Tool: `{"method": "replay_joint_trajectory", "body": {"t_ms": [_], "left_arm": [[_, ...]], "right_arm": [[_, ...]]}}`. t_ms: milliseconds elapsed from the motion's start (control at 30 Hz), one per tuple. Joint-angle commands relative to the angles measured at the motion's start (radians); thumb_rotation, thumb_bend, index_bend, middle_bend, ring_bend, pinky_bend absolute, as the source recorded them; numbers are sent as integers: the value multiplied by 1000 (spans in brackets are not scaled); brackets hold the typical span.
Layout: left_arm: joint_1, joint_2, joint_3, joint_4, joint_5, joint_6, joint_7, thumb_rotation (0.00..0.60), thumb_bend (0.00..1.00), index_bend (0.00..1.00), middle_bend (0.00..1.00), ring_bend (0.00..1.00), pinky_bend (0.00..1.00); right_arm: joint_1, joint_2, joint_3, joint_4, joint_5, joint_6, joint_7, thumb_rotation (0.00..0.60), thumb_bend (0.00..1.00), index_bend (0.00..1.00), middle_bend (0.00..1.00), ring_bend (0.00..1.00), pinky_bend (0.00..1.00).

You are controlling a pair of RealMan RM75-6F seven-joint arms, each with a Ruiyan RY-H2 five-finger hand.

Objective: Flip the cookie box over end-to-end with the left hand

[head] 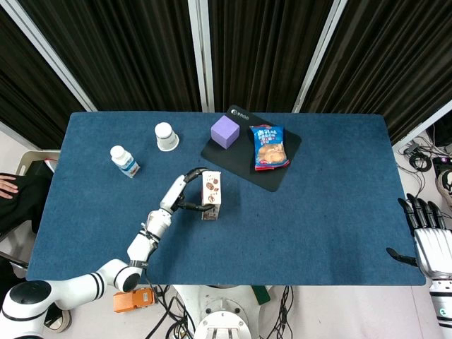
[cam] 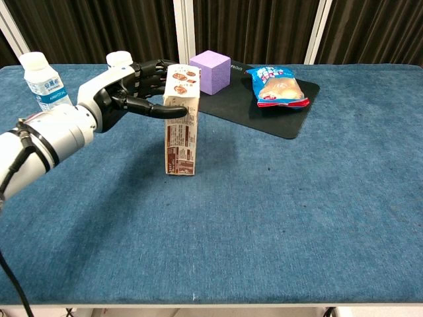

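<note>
The cookie box [cam: 181, 119] stands upright on one short end on the blue desk [cam: 297, 198], near the black mat [cam: 281, 119]. The left robot hand [cam: 129, 96] grips its upper part, thumb across the front. The flip looks nearly finished; releasing remains. The right robot hand [head: 429, 236] hangs spread, holding nothing.

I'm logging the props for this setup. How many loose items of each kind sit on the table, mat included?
Cookie box: 1
Water bottle: 1
White cup: 1
Purple cube: 1
Snack bag: 1
Black mat: 1
Total: 6
</note>
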Motion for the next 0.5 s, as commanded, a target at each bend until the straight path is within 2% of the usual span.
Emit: {"method": "replay_joint_trajectory", "body": {"t_ms": [33, 133, 200, 300, 500], "left_arm": [[2, 15, 14, -8, 9, 1, 4, 600, 231, 163, 190, 49, 37], [4, 34, 25, -24, 13, 1, 9, 600, 216, 29, 81, 3, 15], [4, 45, 31, -34, 16, 1, 14, 600, 213, 2, 40, 0, 7], [4, 59, 39, -46, 22, 7, 28, 600, 204, 0, 3, 0, 1], [3, 114, 58, -95, 28, -8, 54, 600, 187, 0, 0, 0, 0]], "right_arm": [[-2, 0, -2, 2, -1, 1, 4, 600, 0, 0, 0, 0, 0], [-4, 0, -3, 4, -3, 4, 10, 600, 0, 0, 0, 0, 0], [-5, -1, -3, 6, -5, 8, 12, 600, 0, 0, 0, 0, 0], [-7, -2, -4, 8, -10, 12, 15, 600, 0, 0, 0, 0, 0], [-5, -2, -4, 12, -16, 13, 27, 600, 0, 0, 0, 0, 0]]}}
